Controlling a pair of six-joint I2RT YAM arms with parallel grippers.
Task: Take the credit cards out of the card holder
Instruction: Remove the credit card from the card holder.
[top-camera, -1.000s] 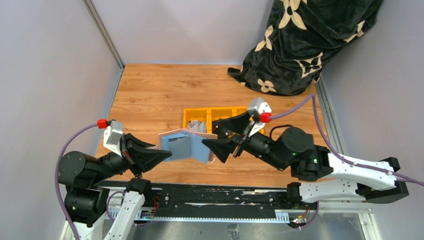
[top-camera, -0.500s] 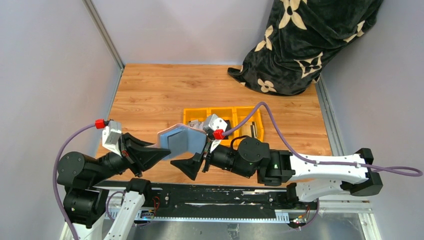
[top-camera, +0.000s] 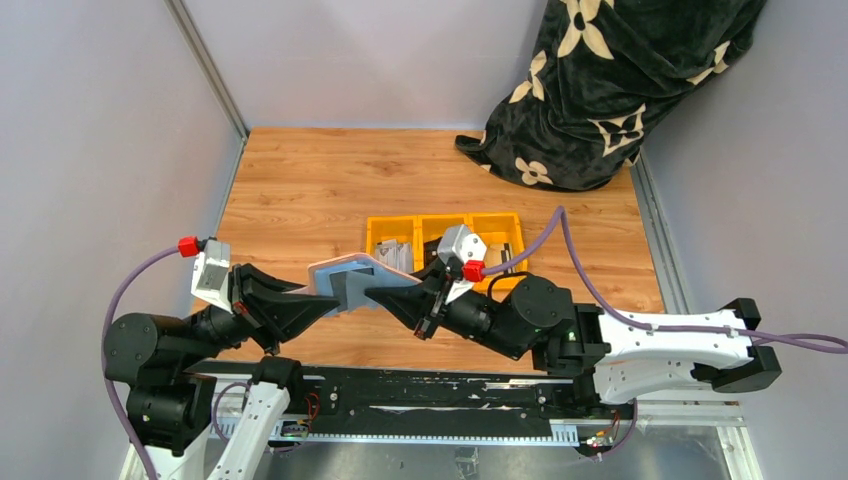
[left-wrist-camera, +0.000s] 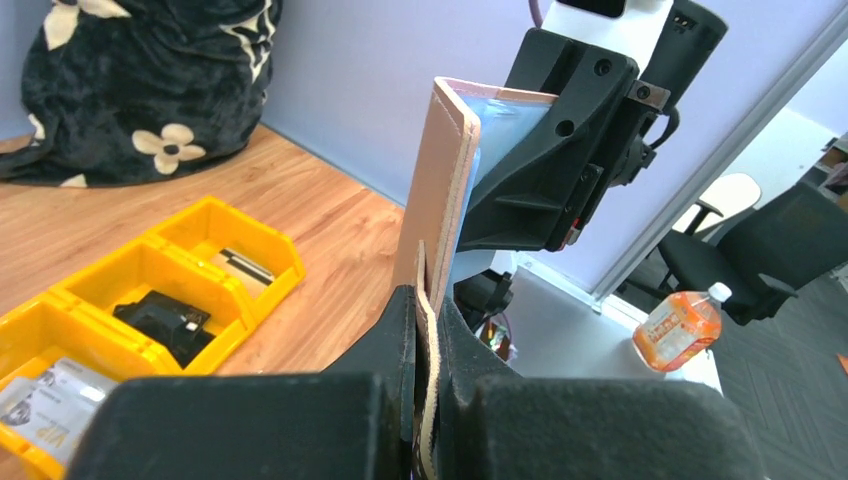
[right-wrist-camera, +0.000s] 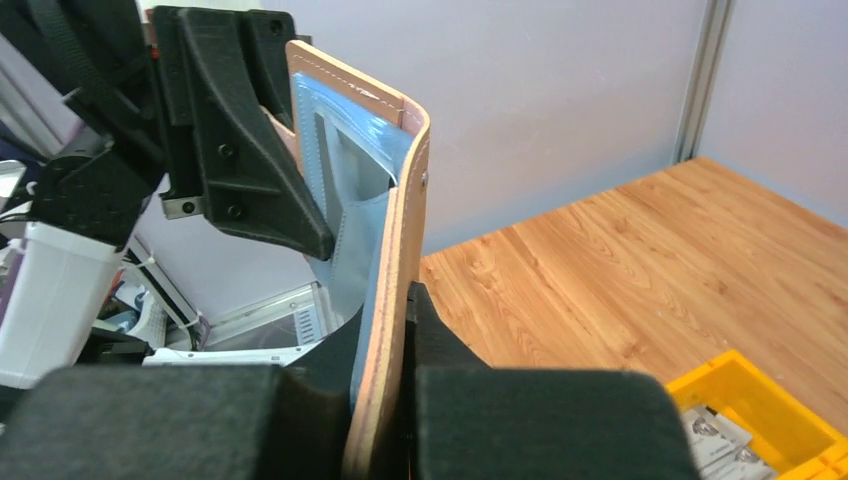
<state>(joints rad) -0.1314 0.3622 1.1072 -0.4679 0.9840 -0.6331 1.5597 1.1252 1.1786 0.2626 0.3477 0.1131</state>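
Between the left pincer (left-wrist-camera: 424, 310) and the right pincer (right-wrist-camera: 398, 310), each clamped on one flap, the card holder (top-camera: 345, 278) hangs spread above the table (top-camera: 320, 190); uneven pulling could wrench a flap loose.

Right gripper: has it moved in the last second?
Yes. The right gripper shifted left, away from the yellow bins, and closed on the card holder.

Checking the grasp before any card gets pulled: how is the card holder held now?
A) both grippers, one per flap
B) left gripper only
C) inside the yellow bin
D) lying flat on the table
A: the left gripper and the right gripper each clamp one flap of the card holder.
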